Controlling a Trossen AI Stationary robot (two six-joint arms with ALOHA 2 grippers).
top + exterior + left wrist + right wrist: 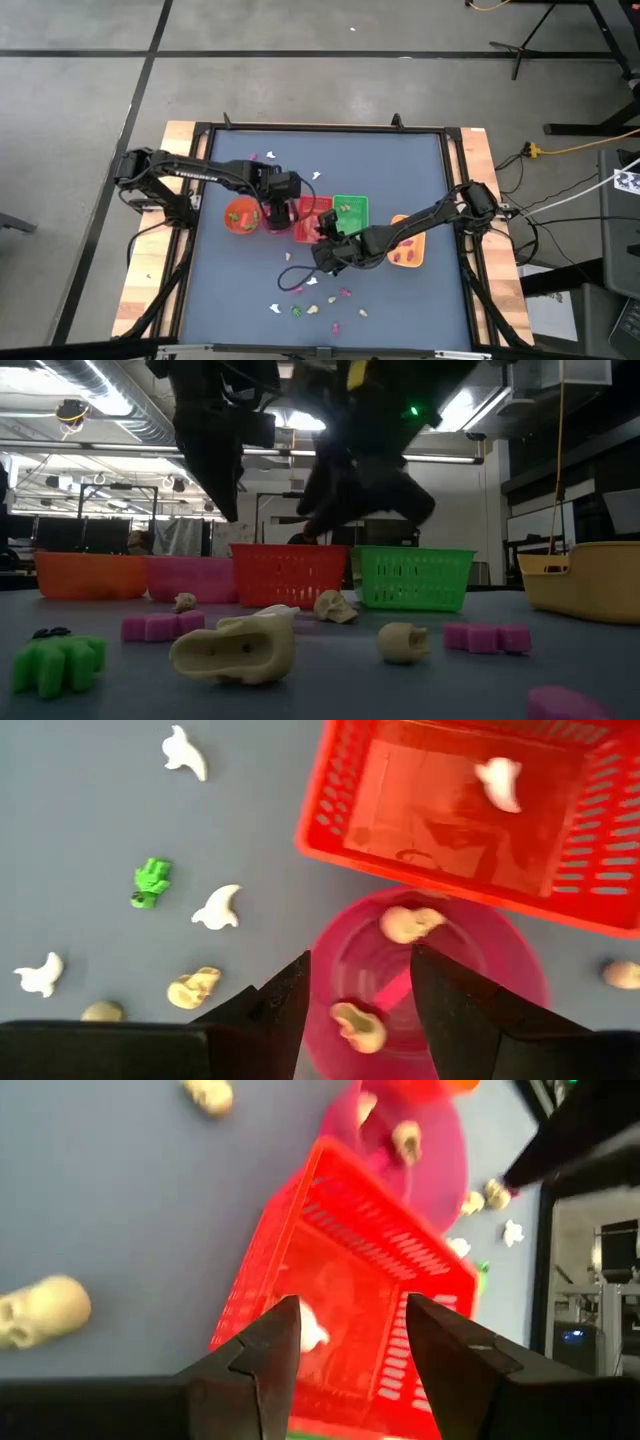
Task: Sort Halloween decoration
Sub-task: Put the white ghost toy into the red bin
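Nearest the low camera, loose trinkets lie on the counter [400, 170]: a cream piece [235, 648], a green piece [58, 663], magenta blocks [160, 625] and smaller cream skulls [403, 642]. They are tiny, hard-looking plastic shapes, far smaller than the containers, in cream, white, green and magenta.

Behind them stands the row of containers. The right hand [345, 1355] hangs over the red basket [345, 1305], fingers apart and holding nothing; a white ghost [308, 1327] already lies inside. The left hand [360, 995] hovers above the pink bowl [500, 970], also spread and empty, with cream skulls [411, 923] in the bowl below.

More ghosts [218, 908] and a green piece [150, 883] wait on the counter beyond the bowl.

The risk, as I judge it: the two hands work close together over neighbouring containers and could collide or nudge a light basket. Such small, rounded pieces may also slip from a pinch or bounce out.
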